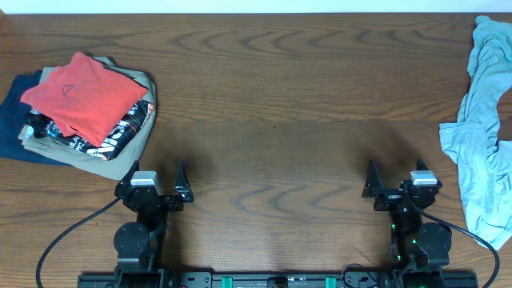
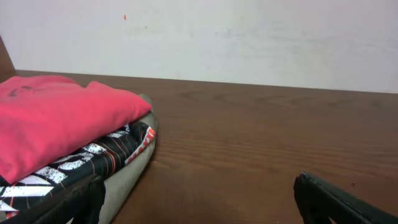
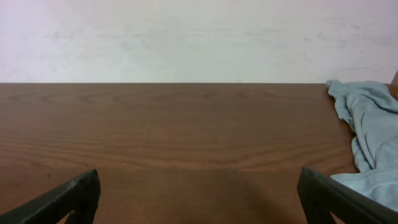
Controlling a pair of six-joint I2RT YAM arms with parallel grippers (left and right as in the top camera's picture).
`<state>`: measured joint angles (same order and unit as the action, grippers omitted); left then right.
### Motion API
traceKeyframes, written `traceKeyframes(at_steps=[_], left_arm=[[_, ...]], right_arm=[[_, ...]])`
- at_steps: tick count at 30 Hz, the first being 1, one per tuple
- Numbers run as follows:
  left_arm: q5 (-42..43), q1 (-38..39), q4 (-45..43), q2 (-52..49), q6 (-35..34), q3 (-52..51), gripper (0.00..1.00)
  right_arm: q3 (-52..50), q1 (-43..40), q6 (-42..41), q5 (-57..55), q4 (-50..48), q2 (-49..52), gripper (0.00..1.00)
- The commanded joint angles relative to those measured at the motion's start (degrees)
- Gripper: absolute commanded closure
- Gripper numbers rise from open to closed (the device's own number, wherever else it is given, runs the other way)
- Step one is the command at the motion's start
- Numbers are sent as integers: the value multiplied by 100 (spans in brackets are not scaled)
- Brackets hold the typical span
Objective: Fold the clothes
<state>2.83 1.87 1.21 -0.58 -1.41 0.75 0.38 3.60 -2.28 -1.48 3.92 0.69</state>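
Both arms sat folded back at the bench's near edge. Left gripper [image 2: 199, 190] and right gripper [image 3: 199, 185] had jaws spread wide.

The overhead edge crops the light-blue garment [image 1: 484, 96].

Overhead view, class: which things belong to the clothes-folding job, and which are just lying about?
Belong to the job:
- crumpled light blue garment, not yet folded
- stack of folded clothes, with a red shirt on top
- left claw and right claw, both open

Just lying about:
- black cables by the arm bases
- wooden table, which only bears everything
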Motion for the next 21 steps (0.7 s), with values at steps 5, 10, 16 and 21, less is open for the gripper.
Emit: traceKeyframes(at_steps=[5, 10, 16, 21], left_arm=[[-33, -31, 262, 35, 76, -52, 2], [-31, -31, 262, 35, 72, -52, 2], [-33, -31, 260, 35, -122, -52, 2], [-28, -31, 262, 35, -649, -50, 2]], right_arm=[[-7, -44, 83, 20, 22, -20, 1], [-7, -44, 83, 22, 22, -20, 1], [-9, -44, 83, 22, 22, -20, 1], [-7, -44, 59, 44, 24, -20, 1]])
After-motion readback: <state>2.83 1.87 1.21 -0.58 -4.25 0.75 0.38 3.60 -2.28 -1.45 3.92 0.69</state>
